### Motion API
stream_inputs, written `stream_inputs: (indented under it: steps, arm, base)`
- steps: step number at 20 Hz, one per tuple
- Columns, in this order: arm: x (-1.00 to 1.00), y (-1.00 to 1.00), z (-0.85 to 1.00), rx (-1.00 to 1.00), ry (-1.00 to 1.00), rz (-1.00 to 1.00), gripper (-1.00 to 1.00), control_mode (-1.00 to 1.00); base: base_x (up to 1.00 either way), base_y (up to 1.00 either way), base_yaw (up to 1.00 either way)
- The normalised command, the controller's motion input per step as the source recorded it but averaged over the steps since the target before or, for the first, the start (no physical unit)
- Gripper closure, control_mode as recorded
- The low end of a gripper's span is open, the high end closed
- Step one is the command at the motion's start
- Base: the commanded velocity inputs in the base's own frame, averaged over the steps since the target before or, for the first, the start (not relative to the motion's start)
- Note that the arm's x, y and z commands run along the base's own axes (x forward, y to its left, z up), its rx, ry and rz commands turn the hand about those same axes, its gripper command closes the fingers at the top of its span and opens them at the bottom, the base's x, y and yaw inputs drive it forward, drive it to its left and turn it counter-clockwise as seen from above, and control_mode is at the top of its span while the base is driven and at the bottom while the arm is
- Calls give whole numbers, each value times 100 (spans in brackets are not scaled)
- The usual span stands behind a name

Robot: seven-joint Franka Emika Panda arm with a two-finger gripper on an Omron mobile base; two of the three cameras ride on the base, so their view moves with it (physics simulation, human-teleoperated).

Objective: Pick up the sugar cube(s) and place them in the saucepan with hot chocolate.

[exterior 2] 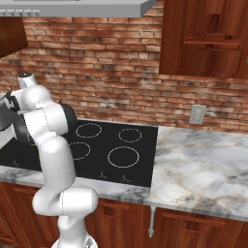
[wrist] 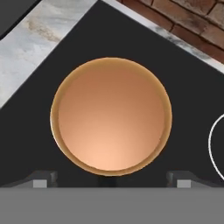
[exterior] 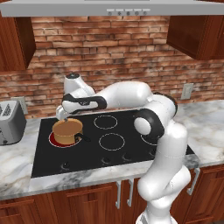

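Overhead, gripper (wrist: 111,183): jaws spread wide and holding nothing, poised directly above the pan, with one fingertip (wrist: 41,180) on each side.
Pan (exterior: 67,131): copper-orange saucepan, light brown to the brim, standing on the near-left burner (exterior: 53,141), which glows red; short black handle (exterior: 84,138) points right.
Hob (exterior: 48,164): black glass, other rings unlit.
Toaster (exterior: 10,120): grey, on the marble counter (exterior: 15,164) left of the hob.
Backdrop: brick wall (exterior: 109,52) and a wall socket (exterior 2: 197,115) on the far right.
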Motion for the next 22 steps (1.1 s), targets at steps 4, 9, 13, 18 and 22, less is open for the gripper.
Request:
stream_inputs:
  steps: [4,9,13,18,22]
  arm:
    - [-2,-26,23,4,-5,0,-100,-100]
    - [-1,-25,29,5,-9,0,-100,-100]
    - [-4,-40,31,8,-11,0,-100,-100]
    - [-57,-39,27,13,-8,0,-100,-100]
    - [-54,-21,48,0,-13,0,-100,-100]
  base:
    - [0,0,0]
    - [0,0,0]
    - [0,0,0]
    - [0,0,0]
    - [0,0,0]
